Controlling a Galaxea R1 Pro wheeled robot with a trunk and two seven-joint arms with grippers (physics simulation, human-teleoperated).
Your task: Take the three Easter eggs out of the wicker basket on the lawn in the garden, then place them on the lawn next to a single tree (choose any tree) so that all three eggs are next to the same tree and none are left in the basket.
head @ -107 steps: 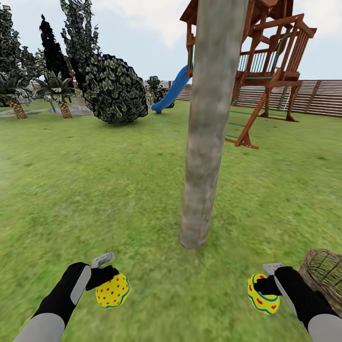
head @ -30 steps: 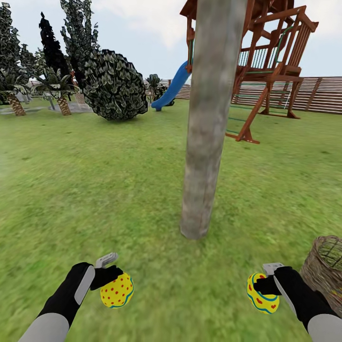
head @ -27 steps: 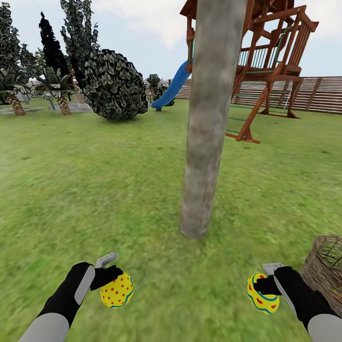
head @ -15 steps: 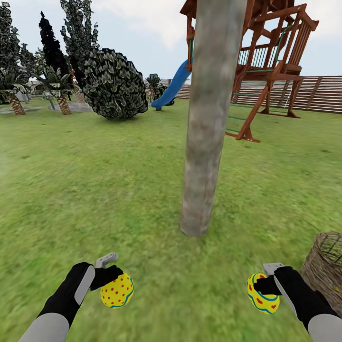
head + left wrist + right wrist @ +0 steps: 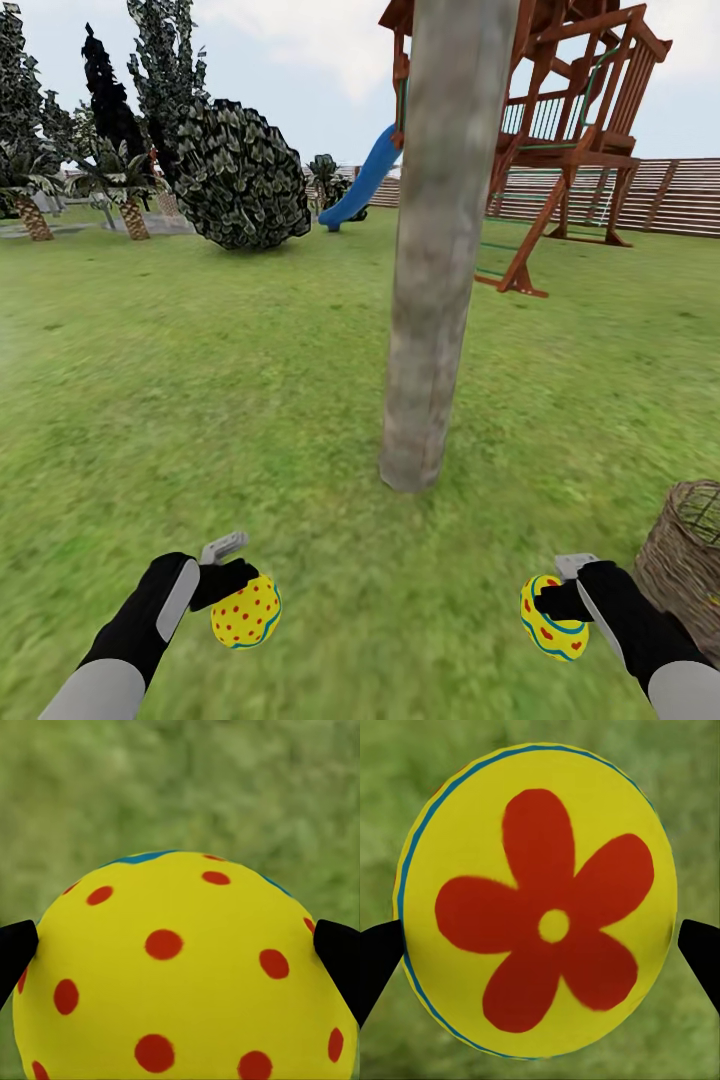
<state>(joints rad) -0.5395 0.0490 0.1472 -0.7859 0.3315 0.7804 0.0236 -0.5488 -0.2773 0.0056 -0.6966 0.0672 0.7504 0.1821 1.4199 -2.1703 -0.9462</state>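
The left gripper (image 5: 232, 598) grips a dotted egg (image 5: 246, 612); the right gripper (image 5: 556, 598) grips a second egg (image 5: 552, 620). Both hang over the lawn (image 5: 200, 400), near the tree (image 5: 435, 300), with the wicker basket (image 5: 685, 560) at far right.

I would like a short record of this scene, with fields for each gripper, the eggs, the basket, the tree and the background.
left gripper: shut on a dotted egg, held above the lawn
right gripper: shut on a second egg, which shows a red flower mark in the right wrist view
third egg: cannot tell where it is
wicker basket: on the grass at the right edge, beside the right arm
tree: thick grey trunk straight ahead, between the two grippers and beyond them
background: playset, blue slide, fence
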